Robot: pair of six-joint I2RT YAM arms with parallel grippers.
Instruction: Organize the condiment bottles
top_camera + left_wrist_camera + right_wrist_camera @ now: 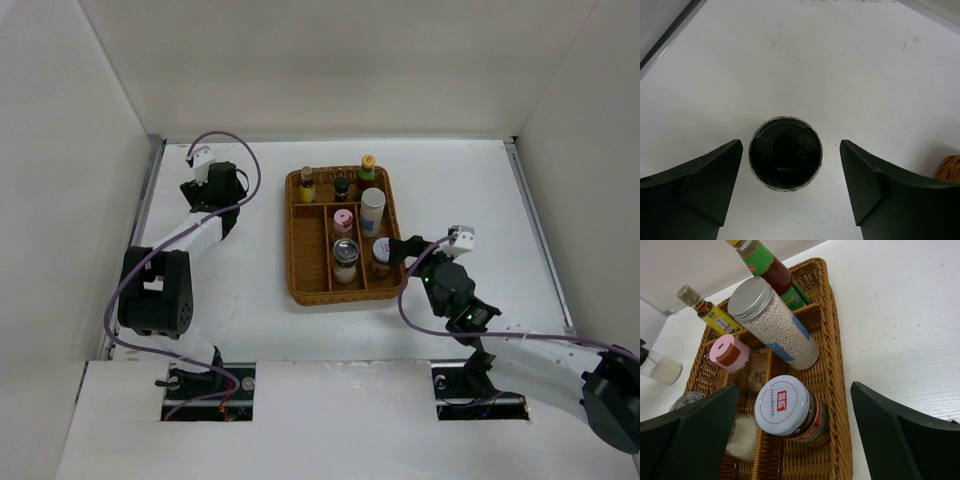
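Wicker tray, brown and divided, sits mid-table; all places below are given vs. it. At the tray's far end, L to R: yellow-labelled bottle, small dark bottle, green yellow-capped bottle. In the R lane: tall white cylinder w/ silver lid, full of white beads, then white-lidded jar w/ red label on its lid at the near end. In the middle lane: pink-lidded jar, then silver-lidded glass jar nearer the arms. All standing.

Black-capped white bottle stands outside the tray, on the table well off its L side, about level w/ its far end. L gripper hangs tilted over it, fingers apart, one each side of the cap. Bare table shows btwn each pad and the bottle, so no contact and nothing held. A bit of tray rim shows at the R edge of the L wrist view.

R gripper is at the tray's R edge, near end, over the white-lidded jar. Its fingers are spread wide, w/ the jar btwn them and clearance both sides. The R finger is outside the tray over the table, the L finger over the middle lane. Nothing gripped.
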